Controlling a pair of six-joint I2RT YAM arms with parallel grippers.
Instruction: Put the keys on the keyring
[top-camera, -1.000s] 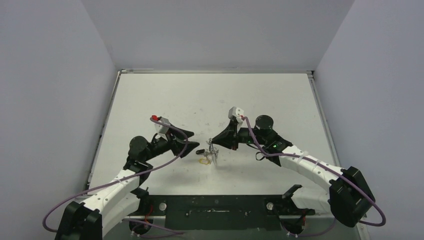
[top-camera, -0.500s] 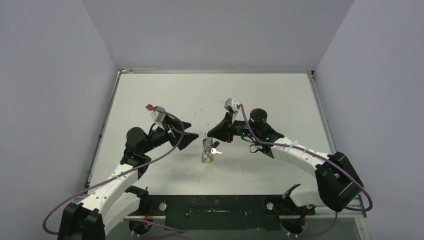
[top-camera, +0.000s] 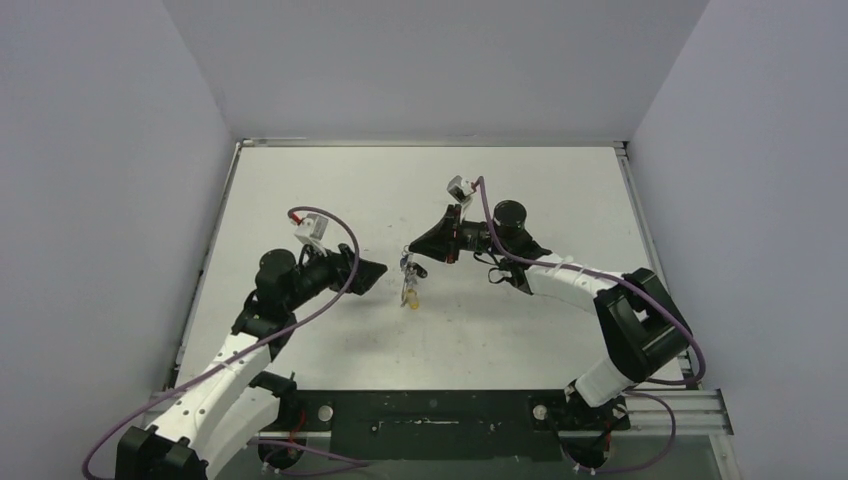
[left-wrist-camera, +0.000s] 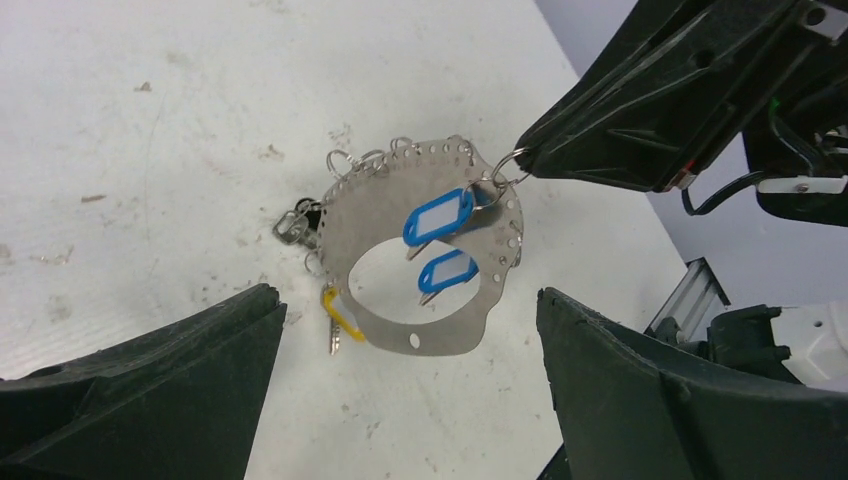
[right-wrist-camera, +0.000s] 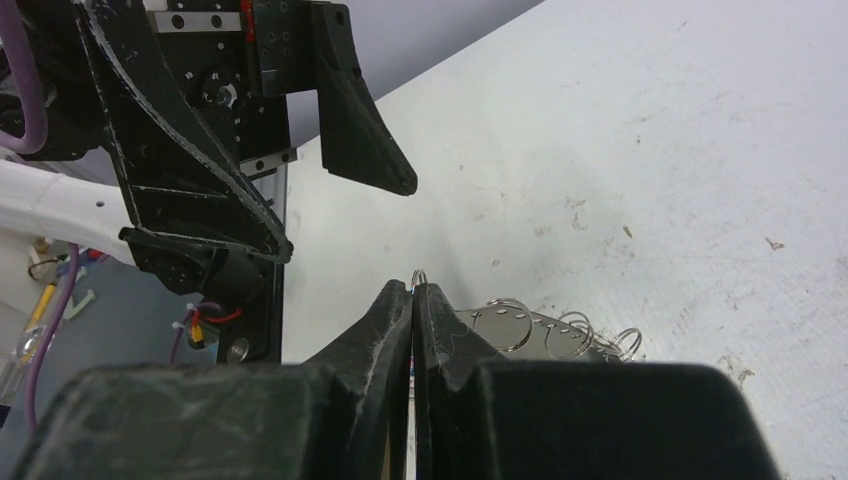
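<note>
While the top camera is watching: the left end effector (top-camera: 378, 274) is standing spread wide and has been backing off toward its own base, so the keyring (top-camera: 409, 285) is now sitting well ahead of its fingertips instead of right at them. The right end effector (top-camera: 408, 250) is staying pressed together and has been carrying the keyring sideways above the bench (top-camera: 330, 190), so the hoop is dangling just below its tips.

Left wrist camera: the keyring, a flat silvery perforated hoop, is hanging ahead of the spread fingers and between them, touching neither. The keys (left-wrist-camera: 447, 270) are hanging on it. Two blue tags (left-wrist-camera: 438, 213) are lying across its face, a yellow key (left-wrist-camera: 340, 315) is dangling off the rim nearer one finger, and a dark piece (left-wrist-camera: 295, 222) that looks like another key is sitting farther out.

Right wrist camera: the closed tips are pinching a small split ring (right-wrist-camera: 419, 275) on the keyring's rim, and the rest of the hoop is trailing off below them and to one side.

Keyring load: the open, empty left gripper is suggesting that the left arm is holding no key and that the right arm alone is now bearing the hoop. Whether every key is truly threaded I cannot tell, so checking the dark piece is looking like the sensible next step.
</note>
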